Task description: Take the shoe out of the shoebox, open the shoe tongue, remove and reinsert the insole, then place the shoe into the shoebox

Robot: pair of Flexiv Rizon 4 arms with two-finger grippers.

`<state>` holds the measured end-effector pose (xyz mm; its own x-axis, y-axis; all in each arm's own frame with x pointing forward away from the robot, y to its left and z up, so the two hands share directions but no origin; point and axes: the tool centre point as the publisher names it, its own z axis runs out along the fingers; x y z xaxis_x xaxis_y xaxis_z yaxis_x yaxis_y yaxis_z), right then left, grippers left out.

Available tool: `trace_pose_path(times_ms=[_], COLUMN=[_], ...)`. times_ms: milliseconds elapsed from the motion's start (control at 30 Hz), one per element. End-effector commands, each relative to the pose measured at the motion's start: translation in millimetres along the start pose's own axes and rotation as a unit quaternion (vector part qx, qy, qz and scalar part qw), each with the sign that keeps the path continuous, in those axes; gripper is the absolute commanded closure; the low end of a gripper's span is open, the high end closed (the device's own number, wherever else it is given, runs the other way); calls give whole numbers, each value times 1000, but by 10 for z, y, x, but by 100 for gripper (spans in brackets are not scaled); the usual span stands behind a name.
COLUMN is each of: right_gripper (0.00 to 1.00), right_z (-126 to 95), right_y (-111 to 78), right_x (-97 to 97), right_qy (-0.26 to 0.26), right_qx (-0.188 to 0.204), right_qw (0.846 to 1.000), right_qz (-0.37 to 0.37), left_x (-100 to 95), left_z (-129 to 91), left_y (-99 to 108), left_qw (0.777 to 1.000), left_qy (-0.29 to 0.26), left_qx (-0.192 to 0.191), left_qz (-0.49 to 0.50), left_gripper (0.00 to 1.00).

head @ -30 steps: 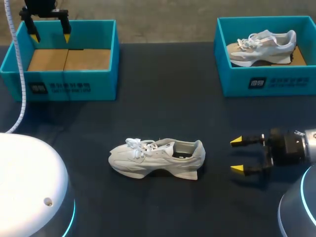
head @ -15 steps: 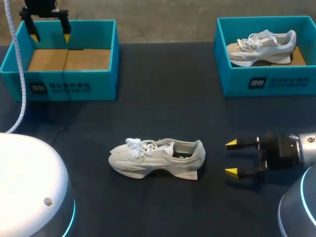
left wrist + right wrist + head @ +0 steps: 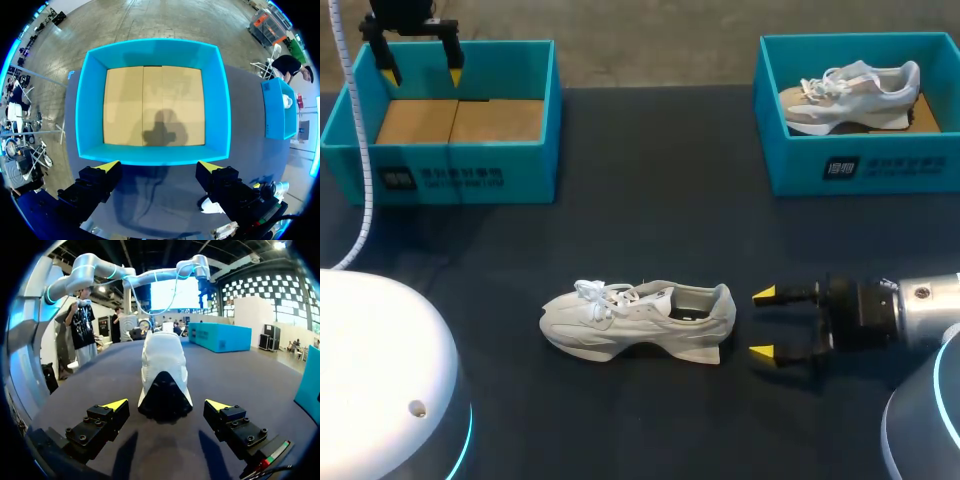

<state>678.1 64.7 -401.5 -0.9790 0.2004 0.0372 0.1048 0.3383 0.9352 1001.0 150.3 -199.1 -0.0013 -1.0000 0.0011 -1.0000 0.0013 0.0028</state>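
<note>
A white sneaker (image 3: 638, 319) lies on its sole in the middle of the dark table, toe to the left and heel to the right. My right gripper (image 3: 763, 324) is open just right of the heel, fingers pointing at it, a small gap between. In the right wrist view the sneaker's heel (image 3: 164, 386) stands straight ahead of my open right gripper (image 3: 170, 404). My left gripper (image 3: 420, 62) hangs open high above the empty teal shoebox (image 3: 450, 160) at the far left. In the left wrist view that shoebox (image 3: 152, 152) with its cardboard floor lies below my left gripper (image 3: 157, 164).
A second teal shoebox (image 3: 860, 165) at the far right holds another light sneaker (image 3: 850, 95). My left arm's white base (image 3: 380, 380) fills the near left corner. A white cable (image 3: 355, 150) hangs down at the left edge.
My right gripper has slid left along the table toward the sneaker's heel, staying open. The left arm and the sneaker have not moved.
</note>
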Motion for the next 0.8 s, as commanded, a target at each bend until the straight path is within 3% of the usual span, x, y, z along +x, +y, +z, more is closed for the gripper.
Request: trace_pose_path(times_ms=[33, 433, 800], right_gripper=[0, 0, 0], right_z=[135, 423, 486], right_y=[40, 136, 135], right_x=[3, -21, -7], right_qy=[5, 34, 36], right_qx=[-5, 0, -6], right_qw=[1000, 999, 999], right_qz=[-2, -12, -14], left_x=[0, 0, 0], left_z=[2, 2, 2], left_y=[5, 5, 5], left_qw=[1000, 1000, 1000], left_qy=[0, 0, 0], left_qx=[0, 0, 0], left_qz=[0, 0, 0], left_gripper=[0, 0, 0])
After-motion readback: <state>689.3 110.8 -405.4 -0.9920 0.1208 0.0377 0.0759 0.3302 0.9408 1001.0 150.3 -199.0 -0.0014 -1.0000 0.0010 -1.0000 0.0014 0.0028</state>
